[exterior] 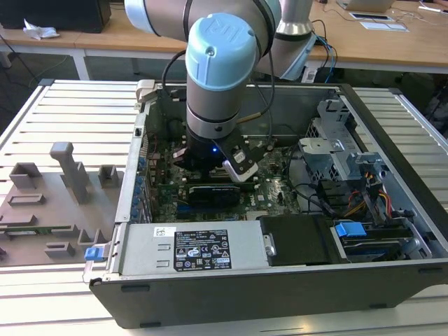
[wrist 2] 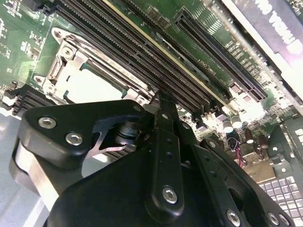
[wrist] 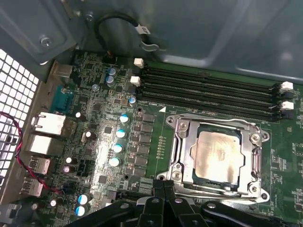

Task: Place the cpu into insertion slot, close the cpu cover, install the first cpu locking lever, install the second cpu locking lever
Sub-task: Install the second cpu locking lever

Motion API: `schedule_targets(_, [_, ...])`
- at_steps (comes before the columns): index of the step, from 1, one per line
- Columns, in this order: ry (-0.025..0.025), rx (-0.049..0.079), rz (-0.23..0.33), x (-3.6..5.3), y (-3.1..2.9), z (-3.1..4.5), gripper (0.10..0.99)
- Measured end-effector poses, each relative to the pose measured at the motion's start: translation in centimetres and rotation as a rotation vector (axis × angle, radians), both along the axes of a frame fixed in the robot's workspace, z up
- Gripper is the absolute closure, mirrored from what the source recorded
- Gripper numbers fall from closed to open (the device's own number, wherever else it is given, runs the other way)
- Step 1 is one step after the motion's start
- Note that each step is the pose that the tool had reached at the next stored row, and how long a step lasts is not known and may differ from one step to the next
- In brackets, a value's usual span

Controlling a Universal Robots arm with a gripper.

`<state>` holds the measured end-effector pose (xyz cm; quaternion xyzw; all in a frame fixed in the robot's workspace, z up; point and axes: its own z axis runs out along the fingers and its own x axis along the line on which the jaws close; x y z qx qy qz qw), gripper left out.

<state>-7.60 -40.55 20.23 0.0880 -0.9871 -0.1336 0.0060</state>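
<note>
Cpu lay seated in the slot, cover framing it; gripper hung just beside the slot's near edge, jaws pressed together, empty.

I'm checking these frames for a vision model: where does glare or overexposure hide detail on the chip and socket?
In the second wrist view, the small square silvery-grey chip is blown out to white inside the thin silvery metal cover frame. In the first wrist view, the chip shows a soft warm sheen but stays readable; glare streaks the green motherboard.
</note>
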Motion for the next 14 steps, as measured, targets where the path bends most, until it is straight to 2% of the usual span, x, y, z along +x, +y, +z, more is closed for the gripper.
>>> schedule_targets(4, [0.0004, 0.001, 0.003, -0.09, 0.15, -0.29, 0.98])
schedule_targets(8, [0.0001, 0.006, 0.005, -0.08, 1.01, -0.46, 0.98])
schedule_targets(14, [0.0002, 0.013, 0.005, -0.09, 1.1, -0.72, 0.98])
